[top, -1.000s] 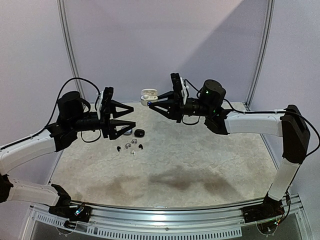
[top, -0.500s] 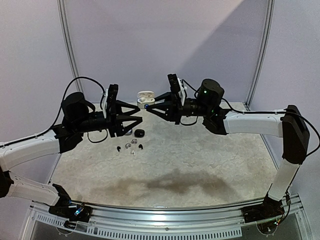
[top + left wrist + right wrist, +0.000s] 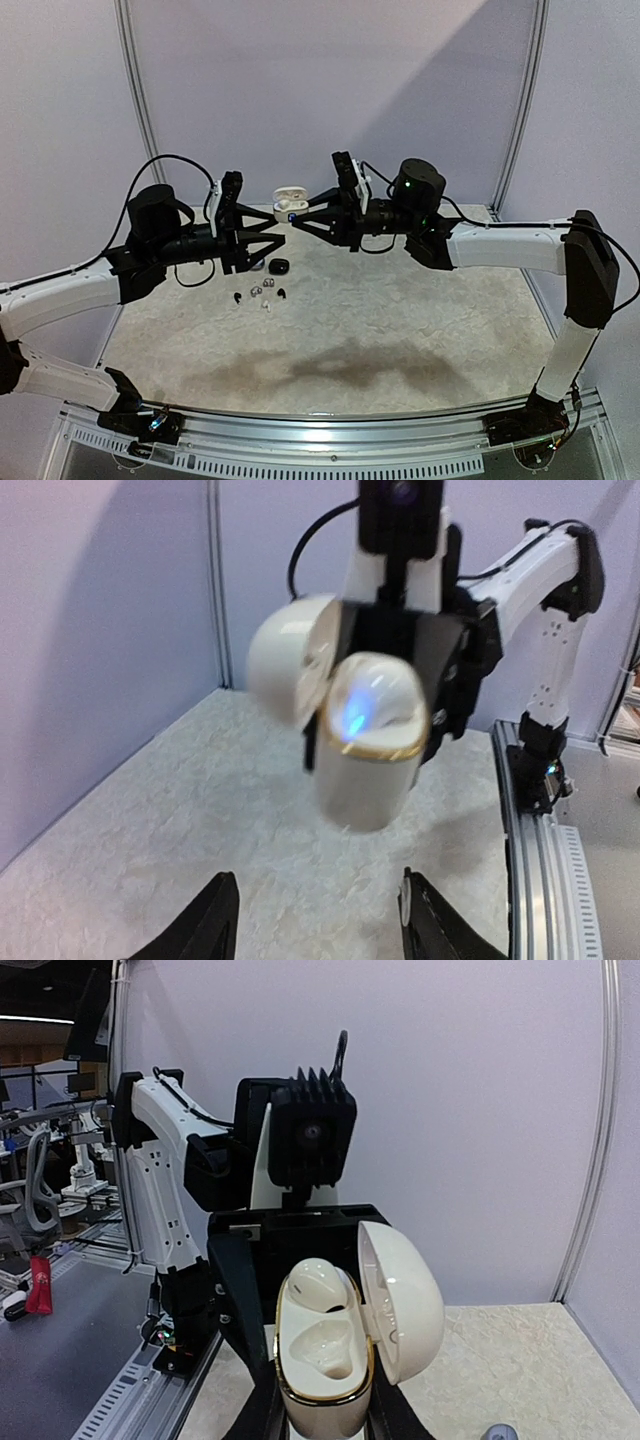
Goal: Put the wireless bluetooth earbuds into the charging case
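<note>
**White case held in the air between two facing arms**

From above, the right pincer (image 3: 303, 213) is gripping the open white charging case (image 3: 291, 198) in the air over the far side of the desk (image 3: 400, 320). The left pincer (image 3: 275, 230) is facing it from 9 o'clock, released and holding nothing. A small cluster of loose earbuds (image 3: 256, 291) is lying on the desk at 6 o'clock of the left pincer. A dark case (image 3: 279, 265) is sitting at 1 o'clock of the cluster.

In the left wrist view, the charging case is hanging at 12 o'clock of the spread fingers (image 3: 215, 925), apart from them. Its lid (image 3: 295, 660) is swinging open toward 10 o'clock, and a blue light (image 3: 352, 720) is glowing on its front.

In the right wrist view, the case is standing upright between the right pincer's clenched fingers, with the lid open at 3 o'clock. One white earbud (image 3: 315, 1285) is sitting in the upper socket. The lower socket (image 3: 330, 1345) is showing its open hollow.
</note>
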`<state>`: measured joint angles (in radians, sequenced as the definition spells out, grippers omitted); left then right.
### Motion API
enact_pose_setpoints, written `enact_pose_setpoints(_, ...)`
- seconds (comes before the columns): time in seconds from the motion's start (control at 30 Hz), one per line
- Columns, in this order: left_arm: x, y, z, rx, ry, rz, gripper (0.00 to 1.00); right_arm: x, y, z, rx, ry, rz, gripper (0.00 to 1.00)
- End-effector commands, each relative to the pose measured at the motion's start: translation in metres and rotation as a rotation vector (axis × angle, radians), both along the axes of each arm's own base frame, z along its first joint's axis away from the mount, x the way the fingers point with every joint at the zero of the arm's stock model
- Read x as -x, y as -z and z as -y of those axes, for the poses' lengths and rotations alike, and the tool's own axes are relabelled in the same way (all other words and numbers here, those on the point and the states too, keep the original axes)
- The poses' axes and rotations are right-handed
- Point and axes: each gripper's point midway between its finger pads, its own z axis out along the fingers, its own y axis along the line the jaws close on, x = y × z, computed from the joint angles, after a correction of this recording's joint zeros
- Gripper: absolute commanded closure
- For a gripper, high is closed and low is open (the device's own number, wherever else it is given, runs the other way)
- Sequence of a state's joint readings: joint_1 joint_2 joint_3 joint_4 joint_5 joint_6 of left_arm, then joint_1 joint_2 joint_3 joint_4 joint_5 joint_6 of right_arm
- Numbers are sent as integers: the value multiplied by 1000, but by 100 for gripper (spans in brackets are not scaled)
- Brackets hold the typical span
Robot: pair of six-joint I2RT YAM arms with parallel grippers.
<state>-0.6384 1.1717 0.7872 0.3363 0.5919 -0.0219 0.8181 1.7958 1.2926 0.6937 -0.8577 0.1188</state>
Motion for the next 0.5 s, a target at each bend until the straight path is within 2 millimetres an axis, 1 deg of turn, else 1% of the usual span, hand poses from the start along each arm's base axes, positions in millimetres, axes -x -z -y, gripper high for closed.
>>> enact_pose_setpoints(0.0, -29, 75, -26, -198, -129, -173, 44, -13, 4, -1, 42, 89, -4, 100)
enact_pose_setpoints(0.1, -40, 107, -38, -266, -209, -288, 44, -32, 11, 6, 79, 167, -23, 100)
enact_pose_setpoints(0.17, -44, 125, -40, -304, -227, -340, 44, -44, 17, 12, 101, 217, -48, 100)
enact_pose_setpoints(0.23, -47, 148, -45, -356, -271, -426, 43, -52, 22, 17, 116, 254, -61, 100)
enact_pose_setpoints(0.27, -52, 160, -49, -389, -312, -458, 43, -56, 25, 20, 122, 270, -65, 100)
enact_pose_setpoints(0.33, -62, 188, -64, -486, -421, -514, 44, -61, 29, 26, 130, 291, -71, 100)
enact_pose_setpoints(0.4, -71, 211, -82, -605, -533, -539, 46, -63, 34, 32, 138, 302, -70, 100)
enact_pose_setpoints(0.47, -78, 227, -96, -713, -618, -545, 47, -65, 36, 38, 140, 310, -66, 100)
